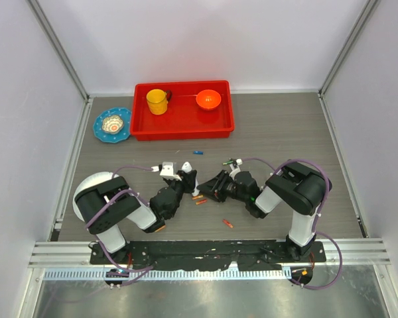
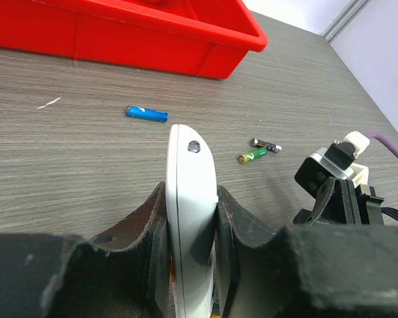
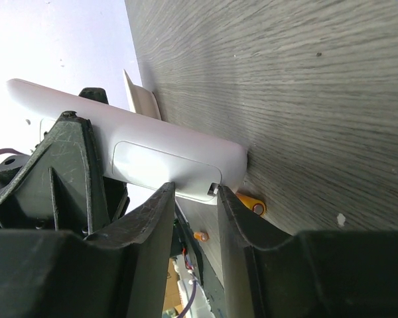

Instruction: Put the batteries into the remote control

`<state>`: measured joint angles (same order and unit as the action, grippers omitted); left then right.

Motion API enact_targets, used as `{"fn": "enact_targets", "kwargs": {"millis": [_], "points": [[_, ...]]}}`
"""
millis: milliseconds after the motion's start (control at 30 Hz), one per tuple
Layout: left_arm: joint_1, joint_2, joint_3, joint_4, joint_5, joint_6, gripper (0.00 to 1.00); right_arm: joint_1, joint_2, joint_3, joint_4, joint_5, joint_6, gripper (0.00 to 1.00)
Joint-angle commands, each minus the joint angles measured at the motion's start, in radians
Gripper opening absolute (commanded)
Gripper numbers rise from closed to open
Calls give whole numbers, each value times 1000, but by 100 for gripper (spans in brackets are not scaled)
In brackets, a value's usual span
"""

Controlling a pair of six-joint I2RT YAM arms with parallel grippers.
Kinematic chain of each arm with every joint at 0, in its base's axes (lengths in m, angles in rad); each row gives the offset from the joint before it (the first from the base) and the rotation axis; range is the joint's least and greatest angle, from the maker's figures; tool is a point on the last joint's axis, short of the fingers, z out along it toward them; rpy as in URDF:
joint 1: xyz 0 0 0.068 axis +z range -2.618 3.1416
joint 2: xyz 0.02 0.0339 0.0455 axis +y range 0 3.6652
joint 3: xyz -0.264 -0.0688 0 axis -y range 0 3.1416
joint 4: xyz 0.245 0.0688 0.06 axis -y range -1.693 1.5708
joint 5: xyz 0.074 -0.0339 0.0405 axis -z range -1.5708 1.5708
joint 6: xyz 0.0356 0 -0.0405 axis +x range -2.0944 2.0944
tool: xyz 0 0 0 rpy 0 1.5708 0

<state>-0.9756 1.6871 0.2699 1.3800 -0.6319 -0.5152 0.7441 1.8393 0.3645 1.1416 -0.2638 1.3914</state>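
White plastic on edge is what we see first: the remote control (image 2: 189,159) is clamped between the fingers of the left pincer (image 2: 191,196), which is shut tight on its two broad faces. It is held above the table (image 2: 66,165) with its rounded end pointing out past the fingertips. From overhead, the two arms meet nose to nose near the middle of the table.

The right pincer (image 3: 194,195) is the free one, and the nearer one for any work on the remote. Its fingers stand partly apart with nothing between them. In its own camera the remote lies straight ahead and just above the fingertips. Its long axis runs crosswise to the gap, from upper left down to lower right. A rounded panel (image 3: 162,162) faces this pincer. We take it for the battery cover, and it looks still seated. We cannot tell whether the fingertips touch the remote's lower edge.

The batteries lie loose on the table. An orange battery (image 3: 251,202) sits just under the remote's low end. A blue battery (image 2: 146,114) lies beyond it toward the red tray (image 2: 152,40), and a green battery (image 2: 252,156) lies off to the right. None is loaded yet, so we judge that the cover must be worked off first.
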Motion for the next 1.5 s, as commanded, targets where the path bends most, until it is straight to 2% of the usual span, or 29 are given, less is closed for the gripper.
{"fn": "enact_targets", "kwargs": {"millis": [0,400,1467], "points": [[-15,22,2,166,-12,27,0,5,-3,34,47,15,-2,37],[-21,25,-1,168,-3,37,0,5,2,39,60,15,1,29],[-37,33,2,166,-38,121,0,5,-66,25,37,18,-5,28]]}}
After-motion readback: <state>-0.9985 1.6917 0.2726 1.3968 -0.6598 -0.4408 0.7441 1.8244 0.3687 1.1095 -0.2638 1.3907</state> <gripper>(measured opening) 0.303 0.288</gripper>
